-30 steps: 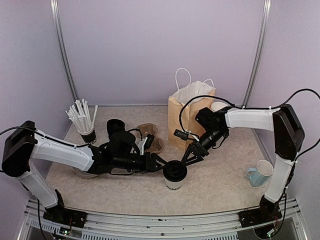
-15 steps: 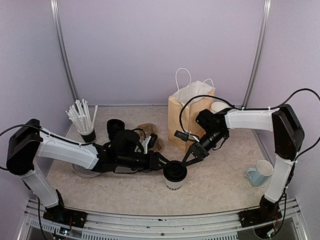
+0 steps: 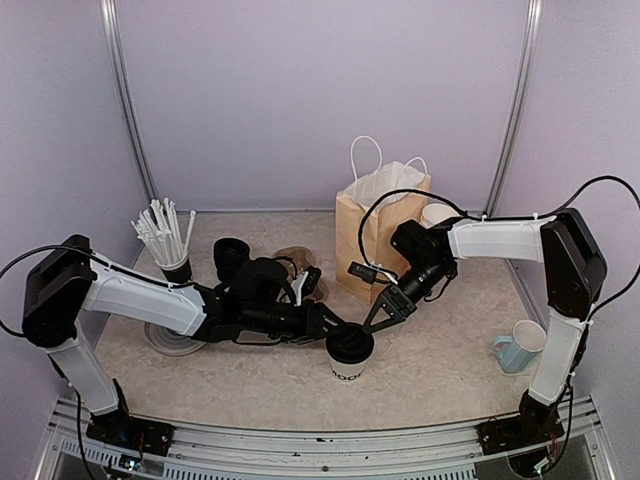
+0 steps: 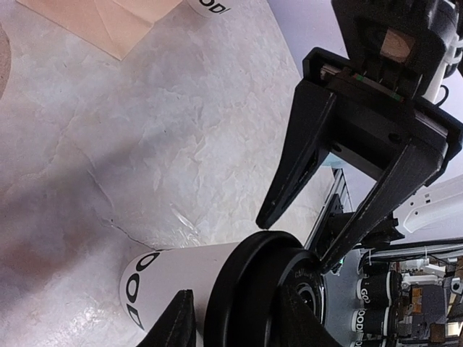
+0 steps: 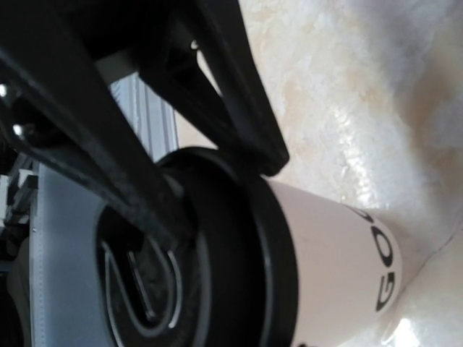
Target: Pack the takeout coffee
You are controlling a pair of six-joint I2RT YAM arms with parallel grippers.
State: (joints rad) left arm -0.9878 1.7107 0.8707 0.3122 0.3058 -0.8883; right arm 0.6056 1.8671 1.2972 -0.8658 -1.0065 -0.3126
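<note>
One takeout coffee cup [image 3: 350, 362], white with a black lid and black lettering, stands upright at the front middle of the table. It also shows in the left wrist view [image 4: 173, 278] and the right wrist view [image 5: 340, 253]. My left gripper [image 3: 334, 328] reaches it from the left, open, with one finger beside the cup wall and the other over the lid top [image 4: 253, 289]. My right gripper [image 3: 376, 320] comes from the right, open, with its tips at the lid's rim. The brown paper bag [image 3: 372, 228] stands open behind the cup. No second lidded cup shows.
A white cup [image 3: 437, 212] with no visible lid stands behind the bag's right side. A cup of white straws [image 3: 168, 240], a stack of black lids [image 3: 232, 254] and brown cardboard pieces [image 3: 300, 264] are at the left. A light blue mug [image 3: 520, 346] is front right.
My left gripper has moved only slightly right, its fingers still at the cup's lid. My right gripper has barely moved. The cup has stayed in place.
</note>
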